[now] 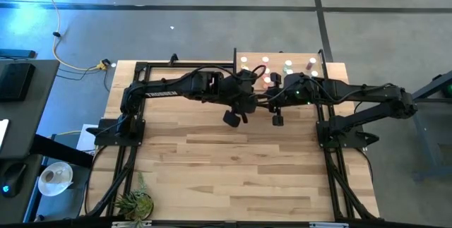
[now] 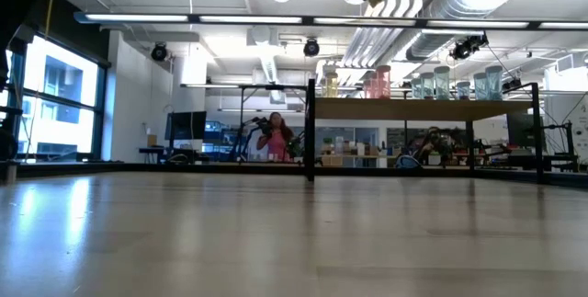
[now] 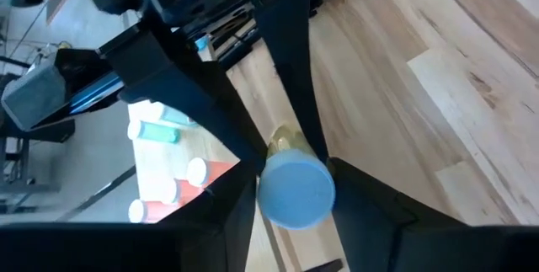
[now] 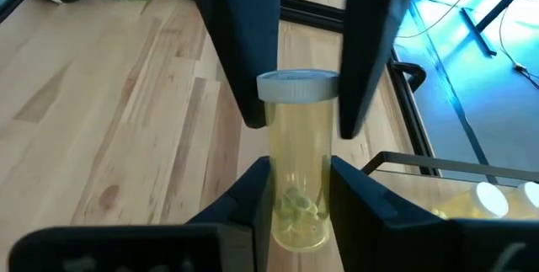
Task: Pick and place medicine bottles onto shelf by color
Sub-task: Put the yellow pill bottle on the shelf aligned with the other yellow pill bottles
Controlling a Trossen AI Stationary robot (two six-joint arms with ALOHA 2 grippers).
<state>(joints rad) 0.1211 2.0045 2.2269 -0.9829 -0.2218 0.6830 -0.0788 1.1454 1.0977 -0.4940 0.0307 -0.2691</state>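
No writing or label can be read on any bottle. A yellow medicine bottle [image 4: 296,162] with a white cap is gripped at once by both claws, above the table [image 1: 240,164] near its far edge, just in front of the shelf [image 1: 332,69]. The right claw [image 4: 299,188] is closed on its lower body, where small pale contents are seen. The left claw [image 3: 290,192] is closed narrowly around its capped end. The other medicine bottles [image 1: 288,66] are stood on the shelf at the table's far right corner, with yellow, pink-red and teal-green ones grouped in the low view.
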